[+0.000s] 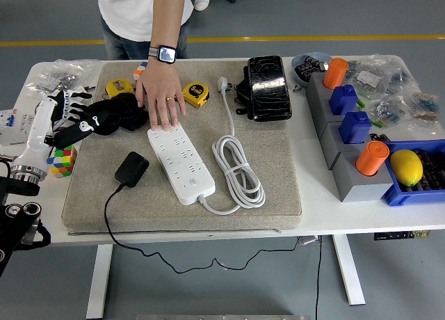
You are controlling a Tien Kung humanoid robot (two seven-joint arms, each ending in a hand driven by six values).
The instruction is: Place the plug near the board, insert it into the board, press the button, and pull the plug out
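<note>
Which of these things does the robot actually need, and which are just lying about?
Needed: black plug, white power strip, left hand, person's hand steadying the strip.

Lying about: tape measures, Rubik's cube, lemon, black case.

1. No legible text, brand, label or number anywhere in the head view.
2. Power strip (180, 163): plain white sockets, one button at its near end, no readable marking.
3. Black plug (131, 168), left of the power strip: blank top face.
4. Watch (165, 53) on the person's wrist, beyond the power strip's far end: lit screen, content too small to read.
5. Yellow tape measures (195, 94), just beyond the power strip's far end: dark label patches, print too small to read.
</note>
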